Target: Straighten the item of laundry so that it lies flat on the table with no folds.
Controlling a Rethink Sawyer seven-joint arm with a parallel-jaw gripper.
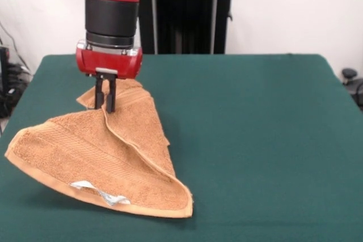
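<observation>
The orange-tan towel [113, 157] lies on the left half of the dark green table [255, 128], bunched and folded over itself. Its near edge curls up off the felt, with a small white tag [101, 192] showing there. A fold ridge runs from the gripper down to the near right corner. My gripper [105, 107] hangs at a slight tilt from the red and black arm, and its two black fingers are shut on a raised peak of the towel near its far edge, holding it lifted above the table.
The robot's black pedestal [184, 15] stands at the table's far side. Cables and dark equipment [8, 83] sit off the left edge, and a dark object [350, 80] off the right edge.
</observation>
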